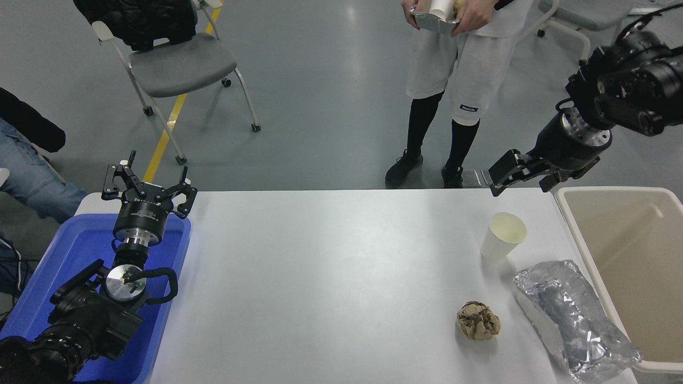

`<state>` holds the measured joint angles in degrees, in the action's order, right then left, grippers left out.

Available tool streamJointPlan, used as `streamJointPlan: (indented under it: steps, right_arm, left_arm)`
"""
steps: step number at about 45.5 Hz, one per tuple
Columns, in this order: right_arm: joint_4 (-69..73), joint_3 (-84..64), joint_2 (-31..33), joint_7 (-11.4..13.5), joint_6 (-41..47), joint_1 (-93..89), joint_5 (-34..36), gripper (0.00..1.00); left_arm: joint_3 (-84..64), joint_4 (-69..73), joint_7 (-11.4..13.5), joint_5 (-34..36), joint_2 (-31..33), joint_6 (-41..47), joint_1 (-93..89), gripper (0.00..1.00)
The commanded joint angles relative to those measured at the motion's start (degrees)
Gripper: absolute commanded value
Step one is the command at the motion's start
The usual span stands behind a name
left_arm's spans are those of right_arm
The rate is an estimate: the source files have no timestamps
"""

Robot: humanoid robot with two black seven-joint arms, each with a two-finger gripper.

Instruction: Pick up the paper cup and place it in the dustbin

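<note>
Nothing done yet — the paper cup (503, 236) stands upright on the surface, near the dustbin (621, 194) at its 3 o'clock. The right gripper (520, 176), fingers apart, hovers at the cup's 12 o'clock — grasp and drop remain

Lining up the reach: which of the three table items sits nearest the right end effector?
The paper cup, upright just below the right end effector; brown paper ball and foil tray lie nearer the camera.

Left matte-black jointed robot arm (80, 320): black cylindrical wrist with bright silver ring, round silver cap, looped black cable; black skeletal pronged gripper (147, 186). Right matte-black jointed robot arm (629, 85): silver wrist collar, thin black cable, blocky black gripper (520, 176).
</note>
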<state>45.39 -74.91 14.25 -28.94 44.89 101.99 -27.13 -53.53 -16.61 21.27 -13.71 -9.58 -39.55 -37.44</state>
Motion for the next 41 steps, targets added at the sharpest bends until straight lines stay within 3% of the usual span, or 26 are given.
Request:
streamJointPlan:
  steps: [1,16,28,41]
  right_arm:
    - [-2.2,0.6,0.6,0.1,-5.6,-5.7,-1.1,1.0]
    - [-2.9,6.1,2.0,0.2,-16.1,-13.1,4.8,1.0]
    - [-8.8,5.9,1.9,0.3,-29.2,-22.1,4.8,1.0]
    - [-11.5,5.4,2.5,0.4,-32.8,-24.7,3.7,1.0]
  left_arm:
    - [0.0,0.0,0.0,0.1,0.0,0.0,0.0,0.99]
    - [0.0,0.0,0.0,0.1,0.0,0.0,0.0,0.99]
    - [0.0,0.0,0.0,0.1,0.0,-0.1,0.0,0.99]
    - [0.0,0.0,0.0,0.1,0.0,-0.1,0.0,0.99]
